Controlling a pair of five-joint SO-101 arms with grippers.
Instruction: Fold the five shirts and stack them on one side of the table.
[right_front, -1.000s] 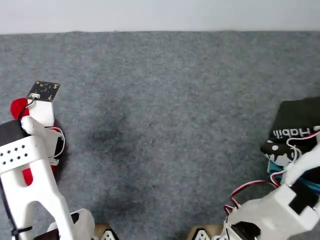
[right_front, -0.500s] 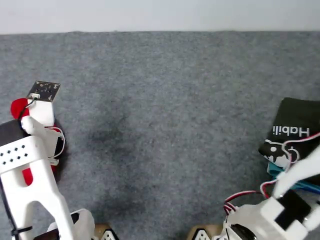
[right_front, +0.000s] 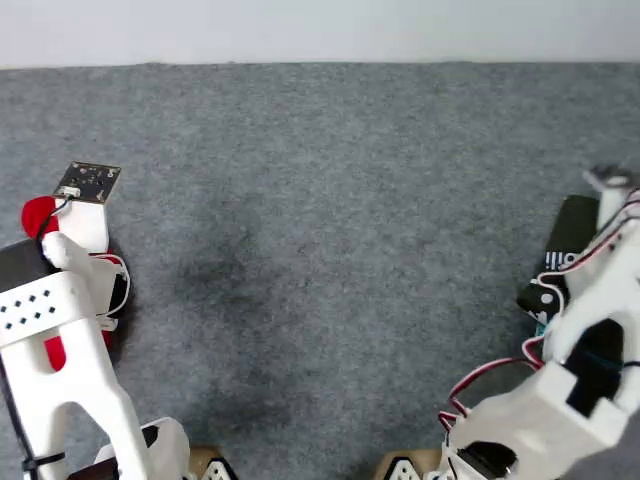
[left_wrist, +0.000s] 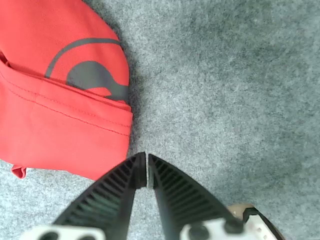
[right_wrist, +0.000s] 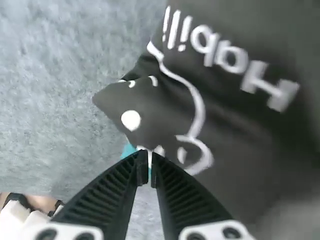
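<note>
On the right, swung left within the last second to hang over the folded black shirt (right_front: 570, 228) at the right edge of the table (right_front: 330, 200), hiding more of it from above than a moment ago. Jaws of the right gripper (right_wrist: 145, 167) pressed together, clamped on nothing, tips above the shirt's edge where a teal shirt (right_wrist: 129, 150) peeks out beneath. On the left, no movement: left gripper (left_wrist: 147, 170) closed and empty, just beside the folded red shirt (left_wrist: 55, 100). Likely meaning: right-hand stack under way, red shirt not yet added to it.
</note>
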